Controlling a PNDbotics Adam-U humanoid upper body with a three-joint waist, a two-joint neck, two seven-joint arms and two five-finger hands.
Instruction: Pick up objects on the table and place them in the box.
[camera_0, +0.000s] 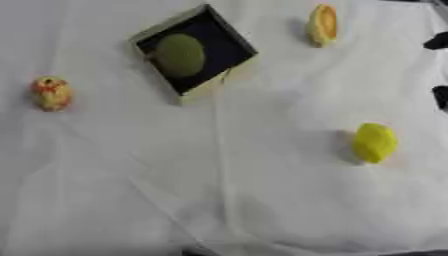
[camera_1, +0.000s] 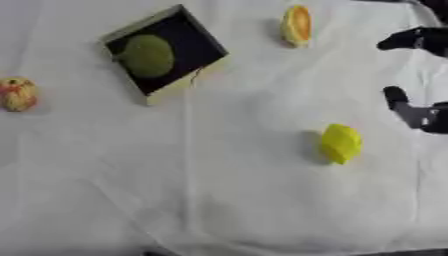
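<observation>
**Three pieces on the cloth, one in the box**

Spread over the counter (camera_0: 262, 200): a creased white cloth.

Far left, alone on the cloth: a small rounded fruit (camera_0: 51, 93), yellowish with red blotches, apple-like.

Next, up and to the right: a dark box (camera_0: 194, 49), turned cornerwise, pale rim, black inside. Lying within it, toward its left half: a dull green oval piece (camera_0: 180, 54), matte and smooth.

Beyond the box's right corner, near the far edge: an orange-yellow piece (camera_0: 323, 24), elongated, standing on end, paler along one side.

Lower and further right, well apart from the box: a bright yellow fruit (camera_0: 375, 142), lemon-shaped, casting a soft shadow to its left.

At the right edge, best seen in the right eye view: the right robot hand (camera_1: 418, 40), black, fingers apart with a wide gap between upper and lower parts, touching nothing, near the yellow fruit but clear of it.
</observation>
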